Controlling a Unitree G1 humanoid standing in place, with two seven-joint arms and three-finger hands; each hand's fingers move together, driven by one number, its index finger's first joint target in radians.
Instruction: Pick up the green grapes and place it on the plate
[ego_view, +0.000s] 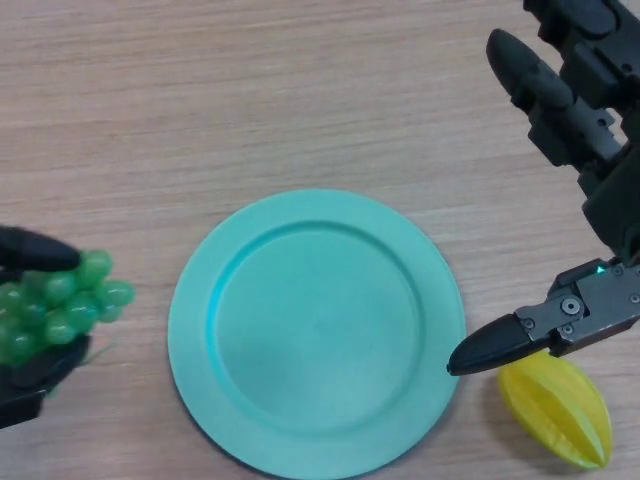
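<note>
A bunch of green grapes (58, 305) is at the left edge of the head view, held in my left hand (30, 252), whose black fingers curl over and under the bunch. It is left of the teal plate (200, 300), which sits in the lower middle of the wooden table and has nothing on it. My right hand (570, 100) hangs at the right edge with its fingers spread and straight, its thumb tip close to the plate's right rim. It holds nothing.
A yellow starfruit (560, 408) lies at the bottom right, just right of the plate and partly under my right thumb. Bare wooden tabletop (300, 90) stretches behind the plate.
</note>
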